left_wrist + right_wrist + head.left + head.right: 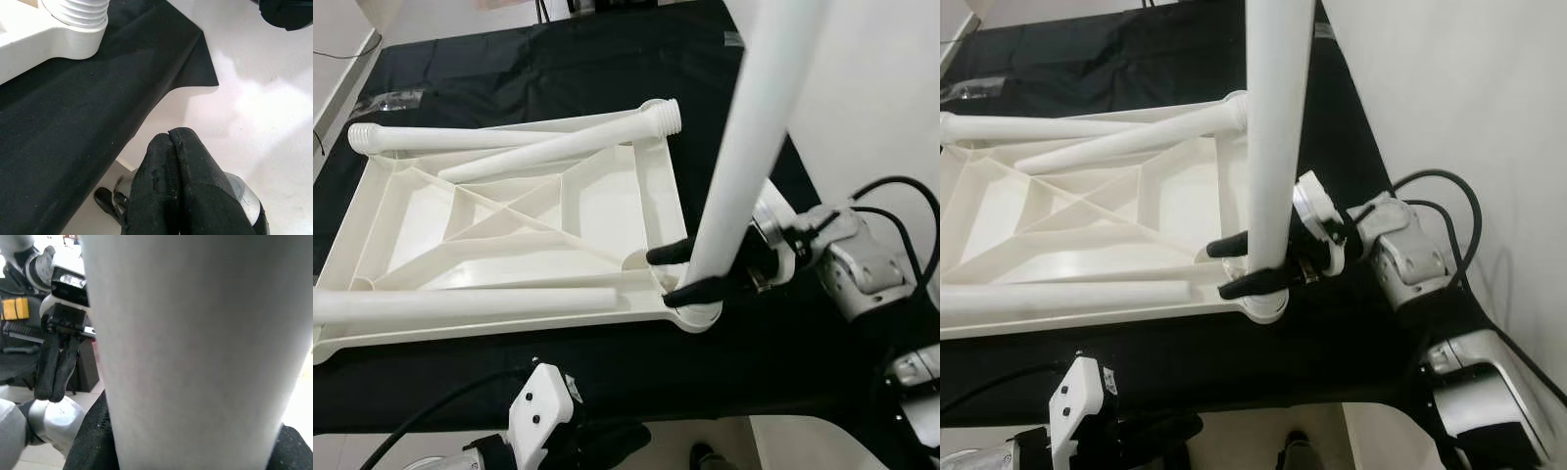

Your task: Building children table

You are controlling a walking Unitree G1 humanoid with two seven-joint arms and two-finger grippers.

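A white plastic table top (pixel 509 225) lies upside down on a black cloth. One white leg (pixel 744 137) stands upright in the near-right corner socket (pixel 697 315). My right gripper (pixel 664 276) is shut around the base of this leg, one black finger on each side. Two more legs (pixel 480 138) lie across the far end of the top, one of them with a threaded end (pixel 668 115). A third loose leg (pixel 470 305) lies along the near edge. My left gripper (pixel 176 181) hangs below the cloth's front edge, fingers pressed together and holding nothing.
The black cloth (pixel 558 69) covers a work table under the table top, and its corner (pixel 205 73) hangs over white floor. A clear plastic bag (pixel 396 98) lies at the far left. Black cables (pixel 901 211) loop by my right arm.
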